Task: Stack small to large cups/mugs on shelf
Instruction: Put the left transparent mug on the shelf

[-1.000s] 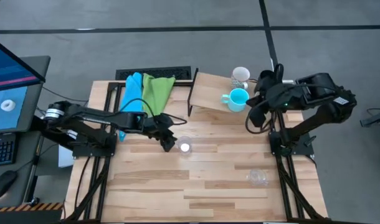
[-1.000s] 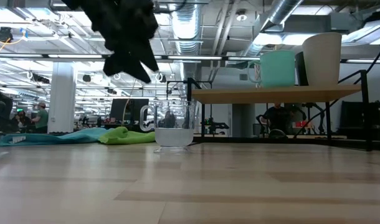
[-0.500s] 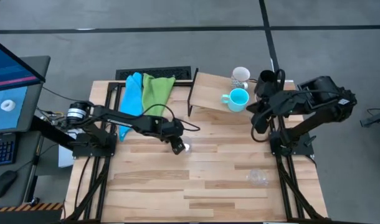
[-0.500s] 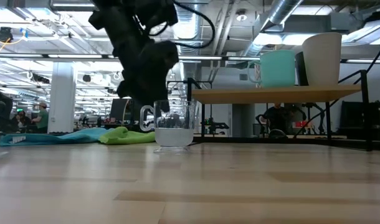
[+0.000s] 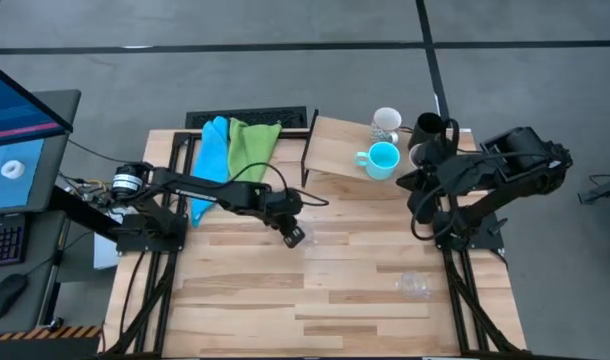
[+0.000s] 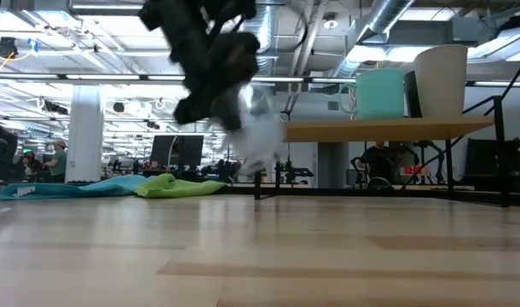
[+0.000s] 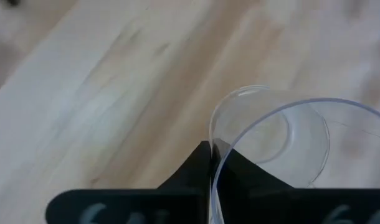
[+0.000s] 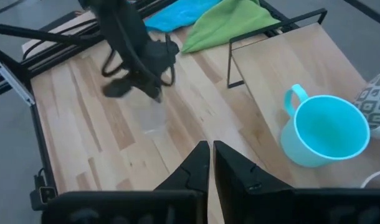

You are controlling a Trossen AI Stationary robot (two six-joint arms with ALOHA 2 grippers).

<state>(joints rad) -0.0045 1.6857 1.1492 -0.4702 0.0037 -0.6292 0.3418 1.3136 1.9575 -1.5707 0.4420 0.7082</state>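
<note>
the left arm stretched far across the middle of the surface, its tool (image 5: 294, 235) raised clear of the wood with fingers (image 7: 205, 163) pinched tight on the rim of a small clear cup (image 7: 283, 140). the right arm sat folded back at the right edge, its tool (image 8: 211, 163) hanging with the fingers nearly together and gripping nothing.

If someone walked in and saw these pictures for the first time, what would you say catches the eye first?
Most striking is the left gripper, mid-table, shut on the rim of a small clear plastic cup and holding it tilted above the plank table. Next comes the cyan handled mug on the low light-wood shelf at the back, beside a white patterned mug. The right gripper hangs slightly open near the shelf.
</note>
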